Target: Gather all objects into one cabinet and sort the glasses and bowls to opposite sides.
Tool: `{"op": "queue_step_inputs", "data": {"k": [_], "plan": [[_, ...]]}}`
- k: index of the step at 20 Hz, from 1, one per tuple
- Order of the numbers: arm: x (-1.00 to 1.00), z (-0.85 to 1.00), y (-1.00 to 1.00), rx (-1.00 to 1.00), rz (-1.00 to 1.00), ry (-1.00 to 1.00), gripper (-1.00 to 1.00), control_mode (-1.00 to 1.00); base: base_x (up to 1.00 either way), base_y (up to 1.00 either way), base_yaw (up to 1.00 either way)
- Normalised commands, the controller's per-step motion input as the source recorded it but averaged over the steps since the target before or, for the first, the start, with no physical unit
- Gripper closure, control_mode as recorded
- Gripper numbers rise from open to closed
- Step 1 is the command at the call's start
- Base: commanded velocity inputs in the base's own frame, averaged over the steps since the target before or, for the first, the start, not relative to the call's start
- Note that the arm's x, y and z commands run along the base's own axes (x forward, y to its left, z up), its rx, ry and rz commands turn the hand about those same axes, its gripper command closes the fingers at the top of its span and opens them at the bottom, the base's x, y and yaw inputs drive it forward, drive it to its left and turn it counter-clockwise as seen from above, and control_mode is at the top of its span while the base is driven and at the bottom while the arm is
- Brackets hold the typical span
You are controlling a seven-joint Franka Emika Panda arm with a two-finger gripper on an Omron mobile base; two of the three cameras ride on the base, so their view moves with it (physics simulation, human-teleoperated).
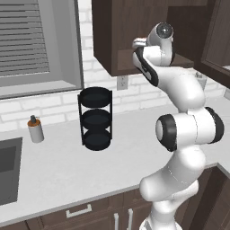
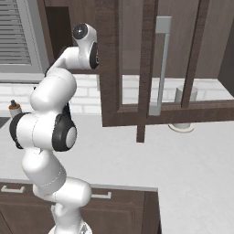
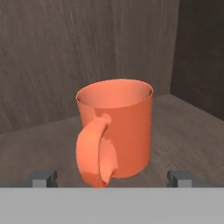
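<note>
Reaching into the cabinet [image 1: 108, 40], the tool [image 3: 112, 177] stands spread wide, its two tips far apart and pinching nothing, with an orange mug [image 3: 116, 131] directly ahead of it and between the lines of the two tips. The mug stands upright on the cabinet's wooden shelf floor, its handle [image 3: 94, 151] turned straight toward the tool, so the handle is the nearest part and the round body lies just behind it. From here the likeliest trouble, as I judge it, is that handle: if the tool goes forward as it is, its palm may push the handle and shove or spin the mug toward the back wall before the tips can close on the body, and a closing on the curved wall off-centre could squeeze the mug out sideways or tip it. The side wall of the cabinet lies beyond the mug to the tool's right, so a sideways slip would knock against it. The mug looks plain, smooth and bright orange, open at the top and apparently empty, a little wider at the rim than at the foot. Farther out, below the cabinet, the bench [image 1: 58, 166] carries a black three-tier rack [image 1: 95, 119] and a small dispenser bottle [image 1: 35, 129] near the sink.
</note>
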Motion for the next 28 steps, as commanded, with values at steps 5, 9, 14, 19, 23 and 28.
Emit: {"op": "queue_step_inputs", "data": {"k": [5, 9, 14, 19, 23, 28], "plan": [[0.26, -0.10, 0.00, -0.05, -0.02, 0.02, -1.00, -1.00, 0.00, 0.00, 0.00], [0.19, -0.08, 0.00, -0.04, -0.03, 0.01, -1.00, -1.00, 0.00, 0.00, 0.00], [0.10, -0.05, 0.00, -0.03, -0.04, 0.00, -1.00, -1.00, 0.00, 0.00, 0.00], [0.07, -0.03, 0.00, -0.03, -0.05, 0.00, -1.00, -1.00, 0.00, 0.00, 0.00], [0.10, -0.03, 0.00, -0.04, -0.06, 0.00, -1.00, -1.00, 0.00, 0.00, 0.00], [0.10, -0.03, 0.01, -0.04, -0.06, 0.00, 1.00, -1.00, 0.00, 0.00, 0.00]]}}
